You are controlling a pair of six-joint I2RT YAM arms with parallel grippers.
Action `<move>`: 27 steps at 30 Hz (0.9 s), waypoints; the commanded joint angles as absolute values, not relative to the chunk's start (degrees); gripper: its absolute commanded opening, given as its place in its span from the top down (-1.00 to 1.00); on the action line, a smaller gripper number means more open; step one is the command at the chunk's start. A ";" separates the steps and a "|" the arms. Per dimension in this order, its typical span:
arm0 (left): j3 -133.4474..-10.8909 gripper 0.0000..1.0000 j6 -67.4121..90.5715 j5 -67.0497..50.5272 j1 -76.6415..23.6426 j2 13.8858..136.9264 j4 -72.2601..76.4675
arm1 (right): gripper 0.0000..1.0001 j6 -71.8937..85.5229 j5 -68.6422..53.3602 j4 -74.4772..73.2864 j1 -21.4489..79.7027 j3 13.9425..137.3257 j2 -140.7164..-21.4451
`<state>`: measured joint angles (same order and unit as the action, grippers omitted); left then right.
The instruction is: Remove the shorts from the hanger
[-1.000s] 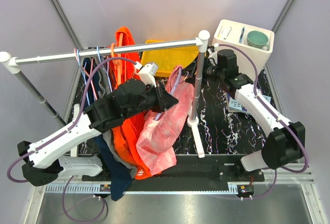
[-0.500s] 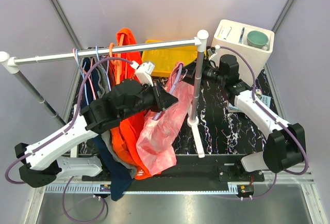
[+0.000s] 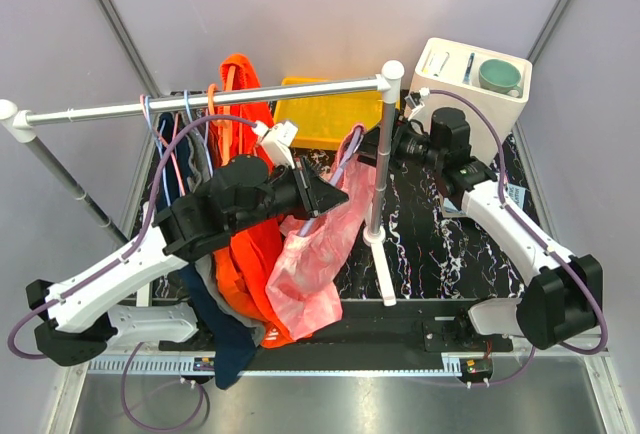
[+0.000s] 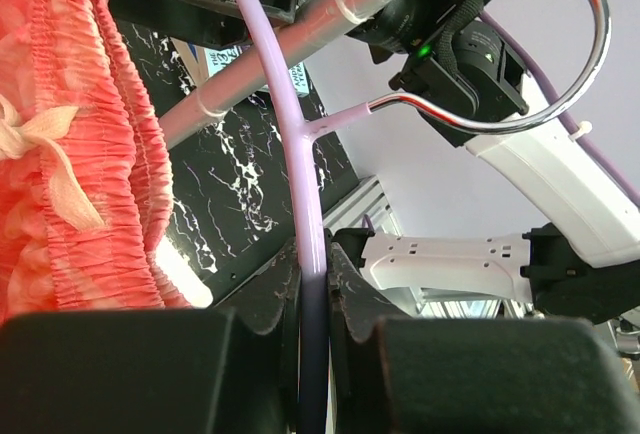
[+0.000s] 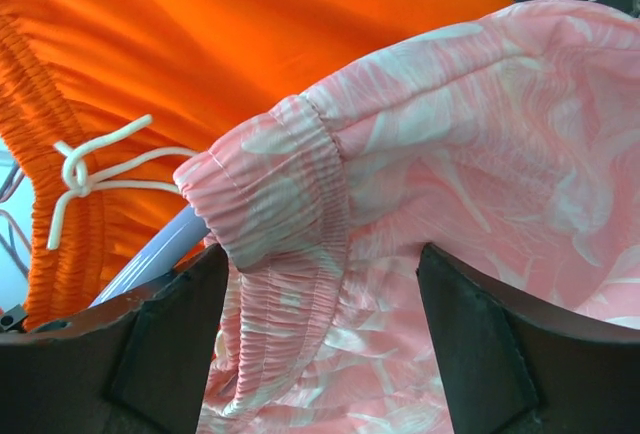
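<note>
pink shorts (image 3: 315, 259) hang crumpled beside orange shorts (image 3: 252, 254) with white drawstrings.

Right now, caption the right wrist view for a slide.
Open right gripper straddles the waistband of the pink shorts; orange shorts behind.

Leaf-patterned pink shorts (image 5: 450, 154); orange shorts (image 5: 250, 24); lilac hanger (image 4: 310, 204).

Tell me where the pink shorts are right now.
In the top view the pink shorts hang mid-frame on the lilac hanger, between the orange shorts to their left and the rack's upright post.
</note>
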<state>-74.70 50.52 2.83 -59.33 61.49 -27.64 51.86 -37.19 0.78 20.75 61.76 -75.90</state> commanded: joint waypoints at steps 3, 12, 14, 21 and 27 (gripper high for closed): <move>-74.79 1.00 53.79 0.26 -59.15 61.87 -23.64 | -0.33 52.20 -26.56 1.05 21.27 63.72 -73.83; -74.53 1.00 54.67 0.35 -59.06 60.74 -24.78 | 0.81 51.59 -20.31 -4.54 21.27 65.39 -75.94; -74.36 1.00 54.75 0.61 -59.06 60.30 -25.05 | 1.00 50.28 -17.06 -8.24 21.27 66.88 -76.20; -73.30 1.00 53.88 0.36 -59.06 58.27 -26.63 | 1.00 45.00 -12.74 -22.40 17.68 70.75 -78.92; -73.65 1.00 51.42 -4.13 -58.62 57.57 -28.65 | 1.00 38.50 -17.48 -27.24 14.77 77.67 -84.89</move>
